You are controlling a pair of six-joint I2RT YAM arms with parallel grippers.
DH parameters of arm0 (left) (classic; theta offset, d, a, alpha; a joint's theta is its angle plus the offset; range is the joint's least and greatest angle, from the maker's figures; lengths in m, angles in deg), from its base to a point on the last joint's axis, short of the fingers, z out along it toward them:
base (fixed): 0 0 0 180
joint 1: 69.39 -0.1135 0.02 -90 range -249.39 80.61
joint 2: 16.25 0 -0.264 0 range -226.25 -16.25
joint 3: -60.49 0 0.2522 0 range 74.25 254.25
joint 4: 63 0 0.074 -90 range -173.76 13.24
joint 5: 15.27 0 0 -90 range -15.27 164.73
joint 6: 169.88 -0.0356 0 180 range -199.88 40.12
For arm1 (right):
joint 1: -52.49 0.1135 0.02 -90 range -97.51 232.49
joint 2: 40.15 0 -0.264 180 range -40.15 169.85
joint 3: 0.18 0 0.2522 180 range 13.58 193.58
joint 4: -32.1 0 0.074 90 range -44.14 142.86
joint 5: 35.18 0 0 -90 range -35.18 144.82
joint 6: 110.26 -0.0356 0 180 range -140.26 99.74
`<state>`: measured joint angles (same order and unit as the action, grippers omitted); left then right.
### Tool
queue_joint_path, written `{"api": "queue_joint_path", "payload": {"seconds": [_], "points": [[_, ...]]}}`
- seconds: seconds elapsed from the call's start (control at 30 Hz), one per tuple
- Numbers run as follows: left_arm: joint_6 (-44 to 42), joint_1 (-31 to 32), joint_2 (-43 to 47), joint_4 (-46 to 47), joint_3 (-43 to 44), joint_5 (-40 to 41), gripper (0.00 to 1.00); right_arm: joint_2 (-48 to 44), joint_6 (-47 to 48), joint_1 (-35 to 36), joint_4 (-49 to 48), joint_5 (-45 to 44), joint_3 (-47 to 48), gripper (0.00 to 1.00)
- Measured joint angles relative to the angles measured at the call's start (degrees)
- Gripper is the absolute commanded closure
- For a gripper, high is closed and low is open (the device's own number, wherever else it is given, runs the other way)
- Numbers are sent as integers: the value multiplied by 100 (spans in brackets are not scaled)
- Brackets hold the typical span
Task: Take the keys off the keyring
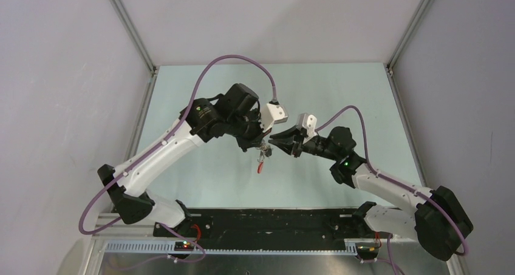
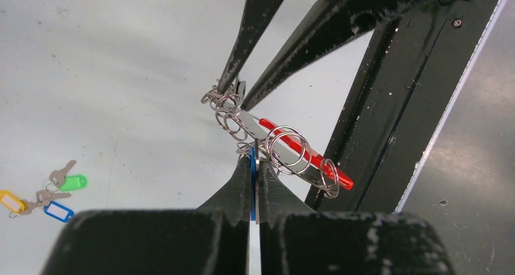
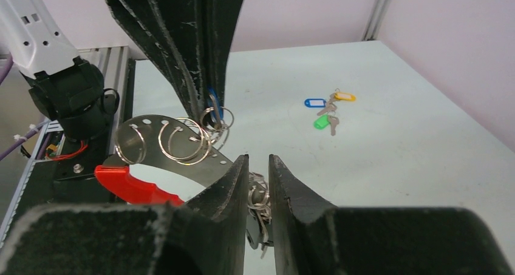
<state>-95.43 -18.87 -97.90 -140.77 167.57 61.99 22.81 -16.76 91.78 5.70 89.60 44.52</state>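
Aloft over the table (image 1: 340, 93), the keyring (image 2: 258, 128) hangs lengthwise between both arms, red strap (image 2: 343, 181) trailing low, as the closed left gripper (image 2: 254, 158) clamps a key's blue tag (image 2: 251, 181) and the right gripper (image 3: 258, 166) reaches, part open, for small rings (image 3: 258, 199) at its upper end.

Keys (image 3: 259, 196): silvery bunch seen between the part-open right claw (image 3: 258, 166) fingers and mostly covered by them; count and shapes not legible.
Blue tag (image 2: 252, 179): only a thin edge shows inside the closed left claw (image 2: 255, 156).
Keyring (image 1: 261, 161): too small to resolve in the top view; its upper part sits under both claw tips.
Red strap (image 3: 135, 187): near end passes behind the right claw's finger.
Second key cluster (image 2: 44, 193): small, teeth unreadable.
Surface (image 2: 91, 74): cut off by the frame edges in both wrist views.
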Motion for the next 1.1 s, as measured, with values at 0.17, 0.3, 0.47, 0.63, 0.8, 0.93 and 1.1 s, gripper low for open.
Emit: {"api": "queue_joint_path", "payload": {"seconds": [0.17,0.3,0.47,0.63,0.8,0.93,1.1], "points": [[0,11,4,0,0,4,100,26,22,170,13,37,50,74],[0,15,4,0,0,9,100,28,140,332,87,35,59,74],[0,15,7,-2,0,11,100,28,393,487,275,-52,59,72],[0,15,7,-2,0,15,100,28,590,544,461,-118,59,71],[0,15,7,0,0,15,100,28,710,590,538,-142,59,71],[0,15,7,0,0,15,100,28,756,645,531,-157,59,71],[0,15,7,0,0,13,100,28,761,721,507,-203,59,71]]}}
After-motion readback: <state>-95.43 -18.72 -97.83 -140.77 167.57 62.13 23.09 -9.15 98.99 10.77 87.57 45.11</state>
